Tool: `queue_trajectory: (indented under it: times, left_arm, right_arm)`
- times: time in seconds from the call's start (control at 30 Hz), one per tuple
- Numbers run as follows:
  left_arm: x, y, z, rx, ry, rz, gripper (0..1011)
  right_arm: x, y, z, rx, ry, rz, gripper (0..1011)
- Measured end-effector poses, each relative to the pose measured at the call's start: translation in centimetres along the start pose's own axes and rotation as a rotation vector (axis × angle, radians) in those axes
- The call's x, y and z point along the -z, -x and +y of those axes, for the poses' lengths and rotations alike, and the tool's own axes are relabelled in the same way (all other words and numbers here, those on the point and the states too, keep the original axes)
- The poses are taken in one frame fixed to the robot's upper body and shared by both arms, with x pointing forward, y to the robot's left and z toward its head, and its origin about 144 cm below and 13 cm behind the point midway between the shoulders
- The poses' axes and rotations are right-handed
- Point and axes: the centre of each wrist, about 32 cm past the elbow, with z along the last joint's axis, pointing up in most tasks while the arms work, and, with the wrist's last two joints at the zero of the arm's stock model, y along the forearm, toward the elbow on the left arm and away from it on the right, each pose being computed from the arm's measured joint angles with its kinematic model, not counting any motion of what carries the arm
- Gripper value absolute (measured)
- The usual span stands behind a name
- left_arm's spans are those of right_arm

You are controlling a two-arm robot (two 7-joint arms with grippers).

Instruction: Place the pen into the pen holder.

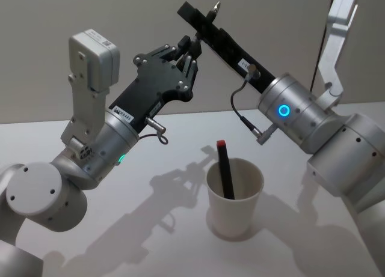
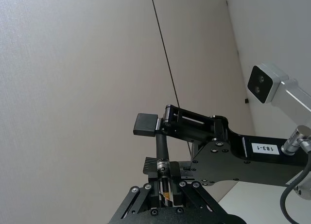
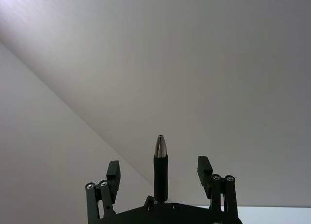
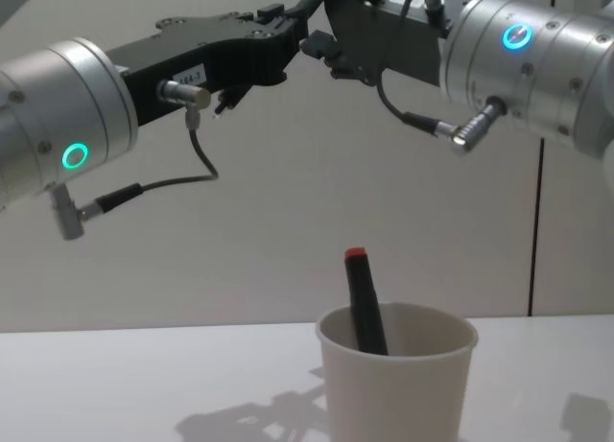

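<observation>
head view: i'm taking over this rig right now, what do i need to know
Left gripper: raised above the table, shut on a pen.
Right gripper: raised opposite, open around that pen's tip end, not gripping.
Cup: upright on the table, with a red-topped pen standing in it.
Done: one pen is in the cup.
Left: the held pen probably goes into the cup next.
</observation>
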Motion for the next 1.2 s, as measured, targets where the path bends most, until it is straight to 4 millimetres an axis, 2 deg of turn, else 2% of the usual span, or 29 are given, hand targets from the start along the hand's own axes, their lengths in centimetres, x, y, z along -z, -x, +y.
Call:
queue_trajectory:
  times: [0.43, 0.63, 1.0, 1.03, 1.13, 1.2]
  left_arm:
    - [0.00, 0.00, 0.00, 0.000, 0.000, 0.000, 139]
    - [0.00, 0.00, 0.00, 0.000, 0.000, 0.000, 139]
    - [0.00, 0.00, 0.00, 0.000, 0.000, 0.000, 140]
    - [0.00, 0.00, 0.00, 0.000, 0.000, 0.000, 140]
    - [0.00, 0.00, 0.00, 0.000, 0.000, 0.000, 139]
    - [0.00, 0.00, 0.00, 0.000, 0.000, 0.000, 140]
  right_arm:
    - [0.13, -0.15, 0.12, -0.001, 0.000, 0.000, 1002]
    - [0.14, -0.18, 0.15, -0.002, 0.000, 0.001, 882]
    - [0.17, -0.21, 0.17, -0.004, 0.000, 0.002, 535]
    - [0.17, -0.21, 0.17, -0.004, 0.000, 0.002, 535]
    - [0.17, -0.21, 0.18, -0.004, 0.000, 0.002, 391]
    - [0.18, -0.21, 0.19, -0.004, 0.000, 0.002, 356]
